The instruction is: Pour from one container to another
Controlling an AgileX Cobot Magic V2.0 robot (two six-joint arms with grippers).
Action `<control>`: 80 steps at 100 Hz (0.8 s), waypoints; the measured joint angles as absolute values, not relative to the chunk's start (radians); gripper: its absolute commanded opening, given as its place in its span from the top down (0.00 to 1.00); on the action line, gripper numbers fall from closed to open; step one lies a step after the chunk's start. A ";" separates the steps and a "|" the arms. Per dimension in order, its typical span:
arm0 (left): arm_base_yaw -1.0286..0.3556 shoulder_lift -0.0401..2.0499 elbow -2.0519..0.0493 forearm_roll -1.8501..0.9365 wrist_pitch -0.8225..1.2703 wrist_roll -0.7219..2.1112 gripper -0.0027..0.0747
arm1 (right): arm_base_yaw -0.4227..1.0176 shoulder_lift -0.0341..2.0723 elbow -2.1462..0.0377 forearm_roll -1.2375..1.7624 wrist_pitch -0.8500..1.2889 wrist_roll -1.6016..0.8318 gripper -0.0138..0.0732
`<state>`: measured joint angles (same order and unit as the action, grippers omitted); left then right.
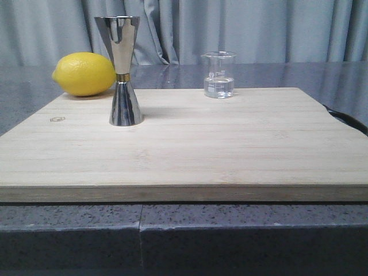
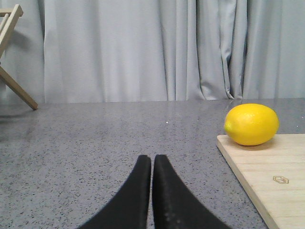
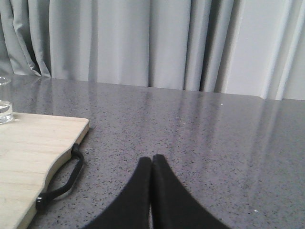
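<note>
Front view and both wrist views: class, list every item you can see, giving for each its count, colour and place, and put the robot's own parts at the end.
Beaker: one, clear glass with white marks, some clear liquid inside, upright at the board's far edge, right of centre.
Jigger: one, shiny steel with a gold band at the waist, upright on the board's left part.
Lemon: one, yellow, at the board's far left corner.
Cutting board: one, pale wood with a black handle on its right side, lying on the counter.
Counter: one, grey speckled.
Curtain: grey, behind the counter.
Wooden frame: partly visible, far left.
Left gripper: black, shut, left of the board.
Right gripper: black, shut, right of the board.
</note>
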<state>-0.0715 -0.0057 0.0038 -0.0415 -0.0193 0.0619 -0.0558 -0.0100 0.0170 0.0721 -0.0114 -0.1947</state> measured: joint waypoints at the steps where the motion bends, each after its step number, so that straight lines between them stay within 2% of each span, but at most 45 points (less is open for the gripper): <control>1: -0.072 -0.006 0.004 -0.041 -0.019 0.062 0.99 | -0.056 -0.010 0.017 0.072 -0.014 -0.195 0.92; 45: -0.072 -0.006 -0.019 -0.114 0.000 0.062 0.99 | -0.056 -0.010 0.011 0.113 -0.020 -0.169 0.92; 80: -0.072 0.055 -0.252 -0.123 0.178 0.062 0.99 | -0.056 0.039 -0.278 0.154 0.279 -0.164 0.92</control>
<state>-0.0715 0.0548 -0.2517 -0.1232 0.1783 0.0619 -0.0558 0.0393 -0.2782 0.1539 0.2790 -0.1644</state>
